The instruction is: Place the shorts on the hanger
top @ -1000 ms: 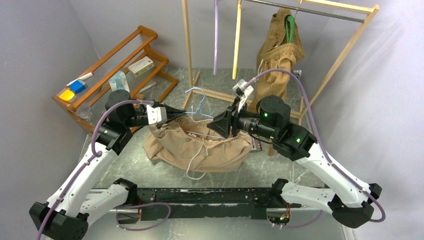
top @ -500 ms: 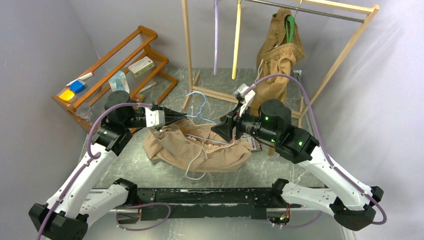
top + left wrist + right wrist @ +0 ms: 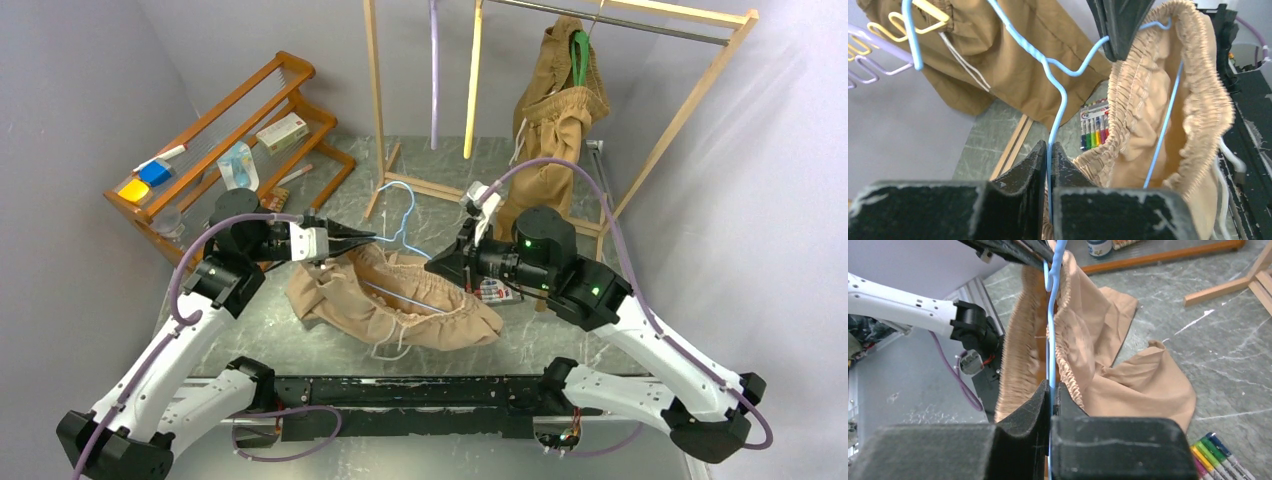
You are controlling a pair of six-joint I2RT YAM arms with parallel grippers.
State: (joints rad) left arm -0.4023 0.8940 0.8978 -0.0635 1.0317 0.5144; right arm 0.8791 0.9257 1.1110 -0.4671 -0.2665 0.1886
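The light tan shorts [image 3: 400,305] lie bunched on the table between my two arms, waistband lifted and spread. The thin light-blue hanger [image 3: 404,205] stands with its hook up and its arms inside the waistband. My left gripper [image 3: 368,238] is shut on the hanger wire [image 3: 1058,95] just below a bend, with the shorts [image 3: 1148,125] beyond it. My right gripper [image 3: 433,267] is shut on the other end of the hanger [image 3: 1049,330], where the gathered waistband [image 3: 1018,340] runs along both sides of the wire.
A wooden clothes rack [image 3: 375,100] stands behind, holding darker brown shorts [image 3: 555,110] on a green hanger, a lilac hanger [image 3: 433,80] and a yellow hanger [image 3: 472,90]. A wooden shelf [image 3: 215,130] with small items sits at the back left. A marker pack [image 3: 492,291] lies by the right gripper.
My right gripper, open before, has shut on the hanger wire. The hanger and waistband have moved slightly, but the shorts lie in about the same place on the table.
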